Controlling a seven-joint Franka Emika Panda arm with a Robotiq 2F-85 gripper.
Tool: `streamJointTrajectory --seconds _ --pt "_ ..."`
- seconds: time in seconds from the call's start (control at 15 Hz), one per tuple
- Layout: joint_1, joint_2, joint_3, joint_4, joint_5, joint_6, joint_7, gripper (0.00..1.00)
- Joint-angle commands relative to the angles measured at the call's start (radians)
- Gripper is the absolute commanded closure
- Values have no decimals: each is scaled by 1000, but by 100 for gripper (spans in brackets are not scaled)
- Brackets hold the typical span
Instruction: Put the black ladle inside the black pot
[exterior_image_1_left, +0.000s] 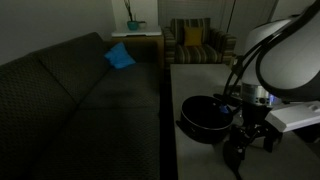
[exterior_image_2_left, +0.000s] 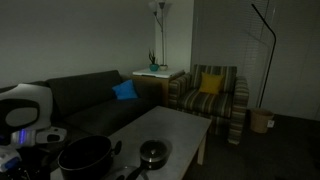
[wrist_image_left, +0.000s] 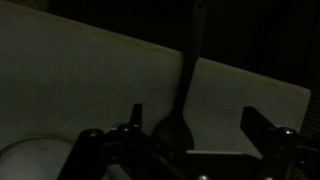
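Gripper (wrist_image_left: 190, 125) astride black ladle (wrist_image_left: 190, 60), black pot (exterior_image_1_left: 205, 115) beside, round lid (exterior_image_2_left: 153, 153) near

No writing, label, brand, number or sign can be read in any of the three views — the room is dim and the surfaces show up dark and plain.
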Motion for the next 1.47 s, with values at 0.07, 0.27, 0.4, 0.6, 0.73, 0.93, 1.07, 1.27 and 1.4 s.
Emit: streamJointTrajectory --seconds 0.07,0.27,0.4,0.6,0.73,0.93,1.07,1.27,1.4 --pt "-96 169 92 127 63 -42 -105 0" --pt "-132 278 106 225 83 -70 -138 0" --pt "-138 328 90 285 89 -101 -127 0" --pt "-160 388 91 371 94 -119 -125 0" --pt "-163 429 98 441 101 -153 -119 0" --pt "-147 490 107 538 100 -201 -124 0" --pt "-139 455 106 492 110 -202 -118 0" --pt "-130 461 102 493 115 -204 -112 0" --pt "-126 461 98 483 118 -196 -111 0"
